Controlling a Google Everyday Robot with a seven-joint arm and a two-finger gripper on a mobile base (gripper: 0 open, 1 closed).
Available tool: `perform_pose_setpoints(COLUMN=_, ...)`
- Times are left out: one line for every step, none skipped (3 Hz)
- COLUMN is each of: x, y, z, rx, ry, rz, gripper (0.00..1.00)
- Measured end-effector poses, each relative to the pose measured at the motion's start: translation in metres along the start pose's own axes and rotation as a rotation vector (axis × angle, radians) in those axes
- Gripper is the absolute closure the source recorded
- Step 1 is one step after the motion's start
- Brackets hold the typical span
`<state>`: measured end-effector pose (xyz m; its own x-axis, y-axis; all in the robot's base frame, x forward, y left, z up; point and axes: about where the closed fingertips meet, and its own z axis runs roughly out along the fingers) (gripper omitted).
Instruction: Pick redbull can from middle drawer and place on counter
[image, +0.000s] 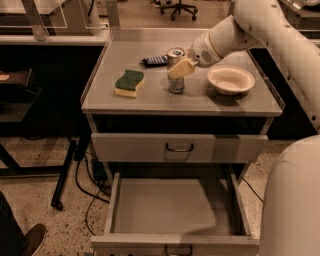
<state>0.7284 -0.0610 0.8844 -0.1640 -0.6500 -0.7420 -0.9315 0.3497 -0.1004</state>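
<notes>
At upper centre of the frame, the gripper (177, 68) clasps the can (176, 86), which stands upright on the counter (150, 98) between the sponge (129, 82) and the bowl (231, 79). It should let go gently, then rise straight up so the slim can does not tip.

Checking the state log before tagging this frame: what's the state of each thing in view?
redbull can: upright on counter
middle drawer: pulled open, nothing inside
upper drawer: shut
sponge: flat on counter
bowl: upright, empty
dark packet: flat, behind can
gripper: at the can
</notes>
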Motion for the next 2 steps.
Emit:
perform_pose_setpoints(x=0.0, y=0.0, z=0.0, rx=0.0, ry=0.0, rz=0.0, gripper=0.82)
perform_pose_setpoints(x=0.0, y=0.0, z=0.0, rx=0.0, ry=0.0, rz=0.0, gripper=0.59)
